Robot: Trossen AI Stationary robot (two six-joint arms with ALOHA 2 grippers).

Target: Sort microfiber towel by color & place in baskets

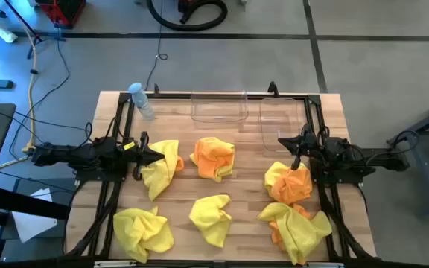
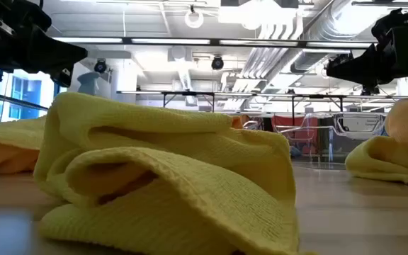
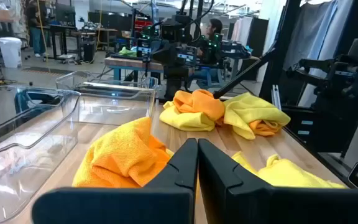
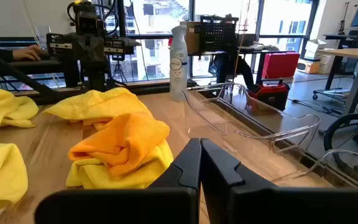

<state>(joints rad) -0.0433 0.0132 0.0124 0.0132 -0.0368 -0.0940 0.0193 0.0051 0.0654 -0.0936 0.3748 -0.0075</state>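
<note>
**Yellow and orange towels all still on the worktop — sorting not started**

Both baskets look empty. The left basket and right basket sit side by side at the far edge of the worktop, clear plastic, nothing inside as far as the high view shows.

Towels, all loose on the wood:
- yellow towel at left, just beside the left gripper
- orange towel in the centre, yellow showing under its near edge
- yellow towel at near left
- yellow towel at near centre
- orange towel at right, on a bit of yellow, just near of the right gripper
- mixed yellow/orange heap at near right; can't tell how many cloths are in it

Left gripper: fingers pressed together, holding nothing, pointing inward at the left side. Right gripper: same, fully closed and empty, at the right side close to the right basket. In the low view both hang above the surface, clear of the cloth.

Spray bottle stands at the far left corner, not part of the job.

Progress: zero of the towels placed. Judgement: everything is left, including separating the stacked orange/yellow pieces before binning by colour.
</note>
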